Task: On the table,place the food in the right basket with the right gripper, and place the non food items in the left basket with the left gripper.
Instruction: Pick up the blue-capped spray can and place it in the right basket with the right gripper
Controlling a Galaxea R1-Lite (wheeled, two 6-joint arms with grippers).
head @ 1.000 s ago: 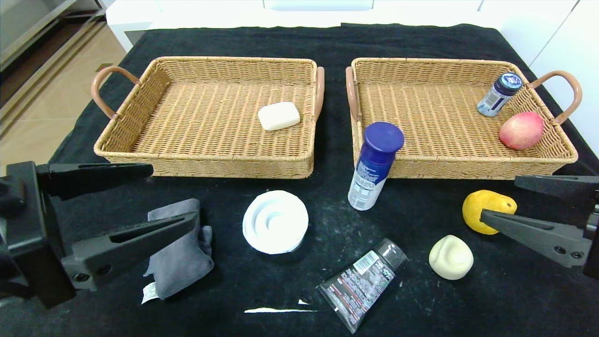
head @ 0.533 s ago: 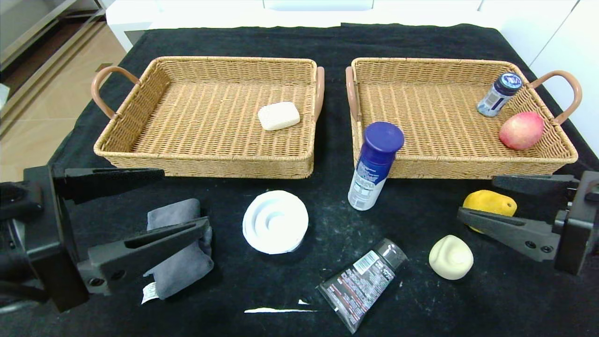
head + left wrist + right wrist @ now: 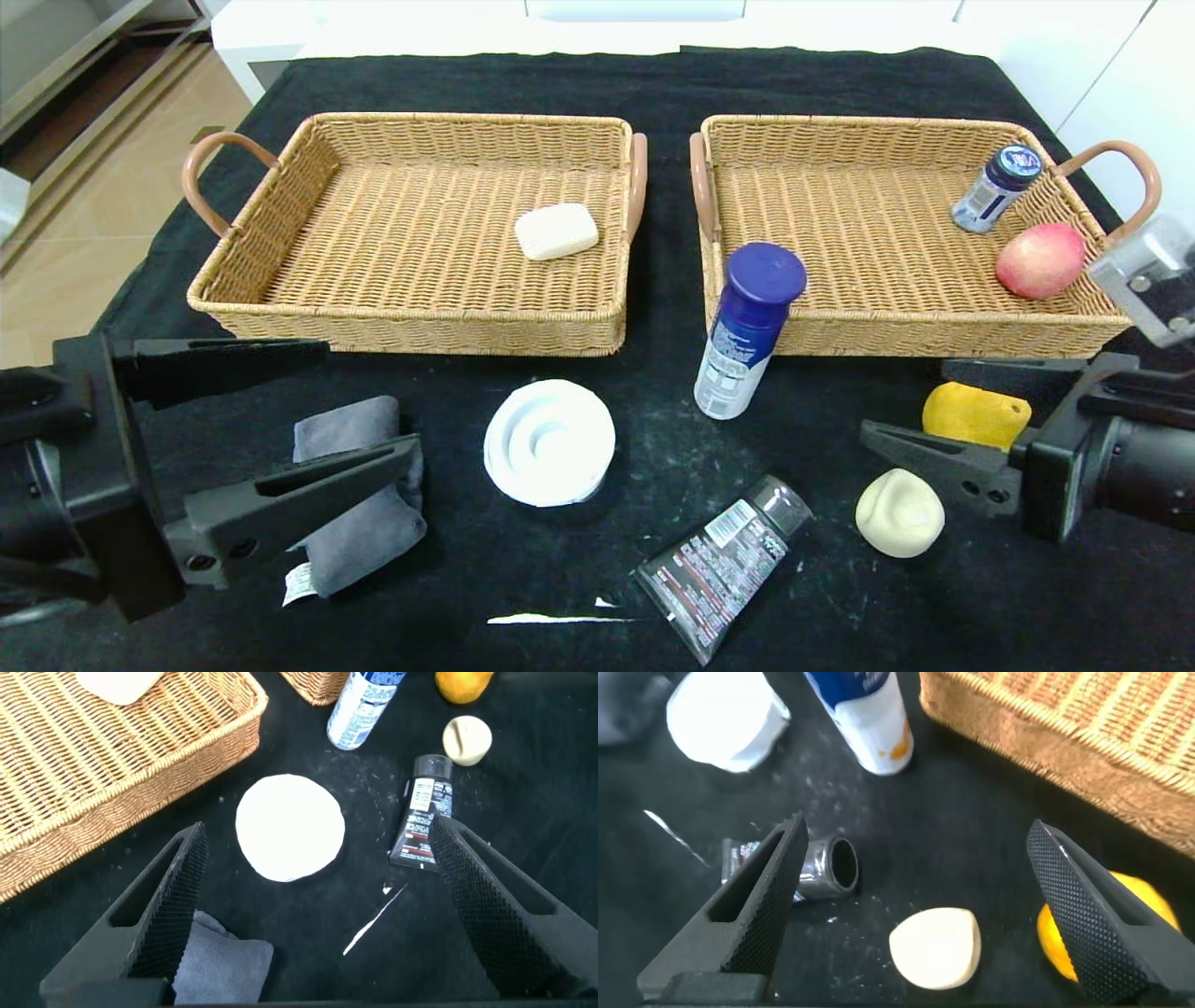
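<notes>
On the black table point(image 3: 653, 84), the white bottle with a blue cap point(image 3: 747, 331) stands before the right basket point(image 3: 934, 331). The yellow pear point(image 3: 976, 411) and cream bun point(image 3: 899, 512) lie at right. My right gripper point(image 3: 904, 399) is open and empty, above the table between them; the right wrist view shows the bun point(image 3: 936, 945) between its fingers. The grey cloth point(image 3: 359, 523), white roll point(image 3: 549, 441) and black tube point(image 3: 724, 560) lie in front. My left gripper point(image 3: 372, 397) is open and empty over the cloth, before the left basket point(image 3: 280, 280).
A cream soap bar point(image 3: 555, 231) lies in the left basket. A small dark-capped bottle point(image 3: 994, 187) and a red fruit point(image 3: 1039, 259) sit in the right basket's far right corner. A white strip point(image 3: 551, 618) lies near the front edge.
My right gripper has moved left toward the bun and pear, still open. My left gripper has shifted slightly right. No object has moved.
</notes>
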